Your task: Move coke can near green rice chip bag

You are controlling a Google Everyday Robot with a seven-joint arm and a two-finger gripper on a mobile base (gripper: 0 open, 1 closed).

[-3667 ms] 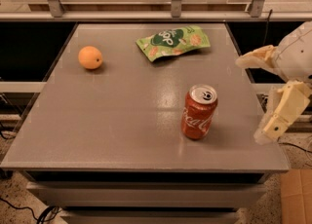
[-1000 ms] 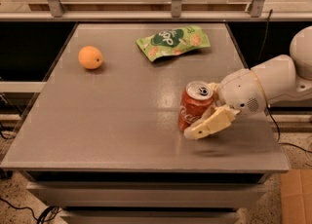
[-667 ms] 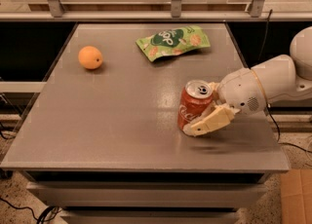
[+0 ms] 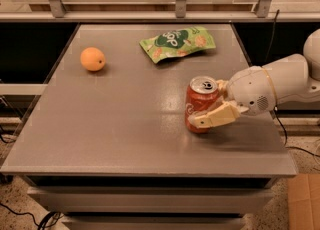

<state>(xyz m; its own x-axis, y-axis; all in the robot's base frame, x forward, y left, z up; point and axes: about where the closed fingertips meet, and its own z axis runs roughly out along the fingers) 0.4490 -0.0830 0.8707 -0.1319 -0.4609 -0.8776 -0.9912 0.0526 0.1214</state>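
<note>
The big grey table filled the view, its flat top running back to a rail with metal uprights. In from the right edge came the white robot arm, bulky and rounded, reaching low across the table's right side. Down on the floor at the bottom right corner sat a piece of a brown cardboard box.

Up at the far end of the tabletop, a little right of centre, lay the green rice chip bag, flat and crinkled, logo patch facing up, nothing touching it.

Then the action: the gripper was at the coke can, right of centre on the near half of the table. One beige finger lay across the can's lower front, pressed against it, and only a sliver of the other showed behind the can's upper right side. So the hand was closed in around the can, with the can held between the two fingers. The can stood upright, silver top and pull tab showing, its base looking to be down on the surface. It was well apart from the chip bag, with bare table between them.

Smallest of the lot, the orange sat alone near the far left edge, well away from everything else.
</note>
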